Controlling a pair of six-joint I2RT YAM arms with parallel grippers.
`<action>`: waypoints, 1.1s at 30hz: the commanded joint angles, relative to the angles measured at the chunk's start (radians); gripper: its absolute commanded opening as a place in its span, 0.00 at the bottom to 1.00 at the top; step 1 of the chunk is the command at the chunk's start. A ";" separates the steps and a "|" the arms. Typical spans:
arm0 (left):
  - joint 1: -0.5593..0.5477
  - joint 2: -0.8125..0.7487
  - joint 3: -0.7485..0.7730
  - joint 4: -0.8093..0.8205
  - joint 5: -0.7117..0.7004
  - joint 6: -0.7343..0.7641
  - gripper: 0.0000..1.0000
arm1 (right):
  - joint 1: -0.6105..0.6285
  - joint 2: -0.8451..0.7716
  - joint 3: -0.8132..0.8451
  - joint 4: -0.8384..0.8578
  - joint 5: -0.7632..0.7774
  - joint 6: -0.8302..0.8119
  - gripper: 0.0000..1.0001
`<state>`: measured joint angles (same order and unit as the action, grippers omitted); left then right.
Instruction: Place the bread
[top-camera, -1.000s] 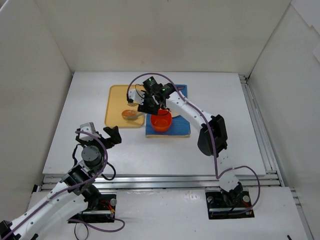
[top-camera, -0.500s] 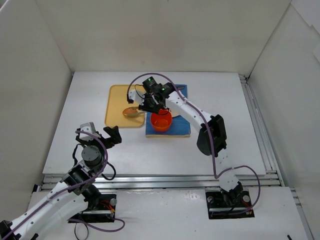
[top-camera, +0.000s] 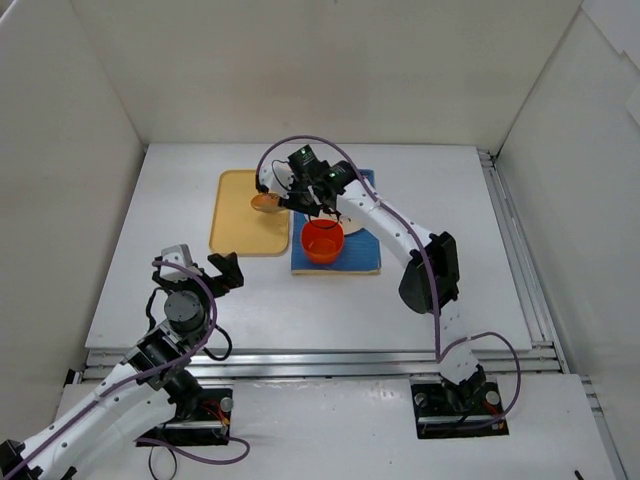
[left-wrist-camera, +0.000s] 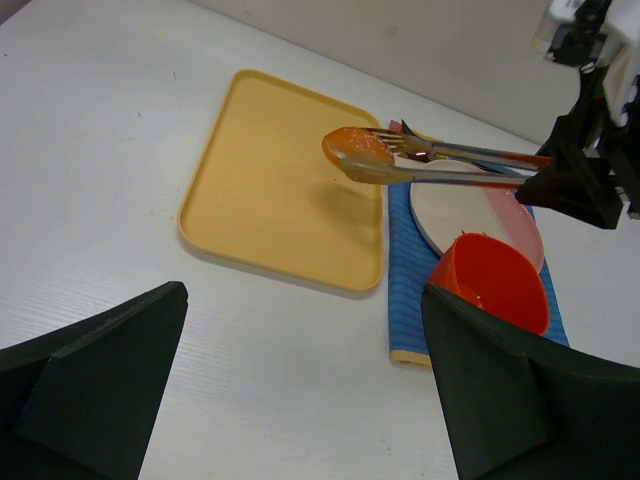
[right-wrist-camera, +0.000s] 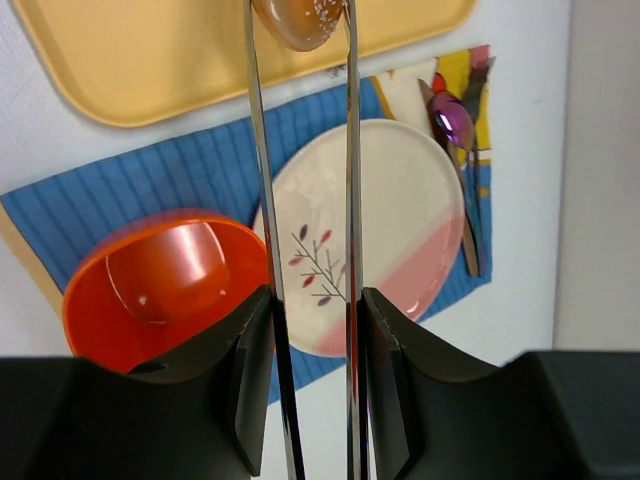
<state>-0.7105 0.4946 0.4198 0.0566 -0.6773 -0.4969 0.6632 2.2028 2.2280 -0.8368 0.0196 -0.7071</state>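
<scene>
right fingers (right-wrist-camera: 250, 370) closed tight on the metal tongs (left-wrist-camera: 455, 165), tongs pinching the bread (top-camera: 265, 201), bread up in the air over the far right part of the yellow tray (top-camera: 235, 225), orange cup (top-camera: 322, 241) just right of the tray, left fingers (left-wrist-camera: 100, 390) wide apart and holding nothing, over the tabletop (top-camera: 180, 200) on the tray's near side

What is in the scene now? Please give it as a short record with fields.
bread: pinched between the tips of the tongs, over the yellow tray
right gripper: shut on tongs
left gripper: open, empty
orange cup: on blue mat, empty
plate: on mat, beside cup
</scene>
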 joint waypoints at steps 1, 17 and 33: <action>0.008 0.004 0.039 0.051 0.002 0.015 0.99 | -0.054 -0.146 0.055 0.076 0.051 0.021 0.33; 0.008 0.009 0.039 0.058 0.035 0.009 1.00 | -0.284 -0.290 -0.168 0.081 -0.015 0.116 0.35; 0.008 0.016 0.039 0.061 0.047 0.003 0.99 | -0.298 -0.382 -0.347 0.071 -0.072 0.187 0.35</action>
<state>-0.7105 0.4927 0.4198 0.0570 -0.6422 -0.4976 0.3702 1.9247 1.8767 -0.8097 -0.0338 -0.5480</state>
